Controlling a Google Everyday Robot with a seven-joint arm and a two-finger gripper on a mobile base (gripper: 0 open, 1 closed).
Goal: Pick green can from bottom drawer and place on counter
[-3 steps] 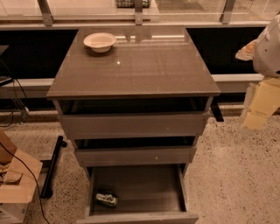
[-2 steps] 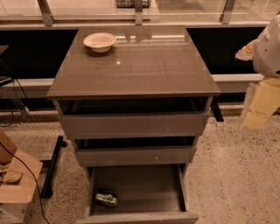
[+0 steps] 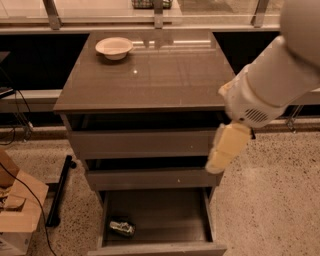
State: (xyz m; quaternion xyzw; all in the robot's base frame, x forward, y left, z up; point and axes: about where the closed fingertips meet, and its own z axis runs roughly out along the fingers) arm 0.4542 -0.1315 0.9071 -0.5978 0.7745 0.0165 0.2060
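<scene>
The green can (image 3: pixel 121 227) lies on its side on the floor of the open bottom drawer (image 3: pixel 165 215), near the front left corner. The counter (image 3: pixel 150 75) is the glossy grey-brown top of the cabinet. My gripper (image 3: pixel 220 159) hangs from the white arm (image 3: pixel 270 85), pointing down in front of the right end of the two upper drawers. It is well above and to the right of the can and holds nothing that I can see.
A cream bowl (image 3: pixel 114 47) stands at the counter's back left. A pale ledge with metal posts (image 3: pixel 158 15) runs behind the cabinet. A cardboard box (image 3: pixel 17 215) and a black bar (image 3: pixel 60 190) lie on the floor at the left.
The arm has swung left from the right edge of the view and now reaches in front of the cabinet's right side. The can has not moved.
</scene>
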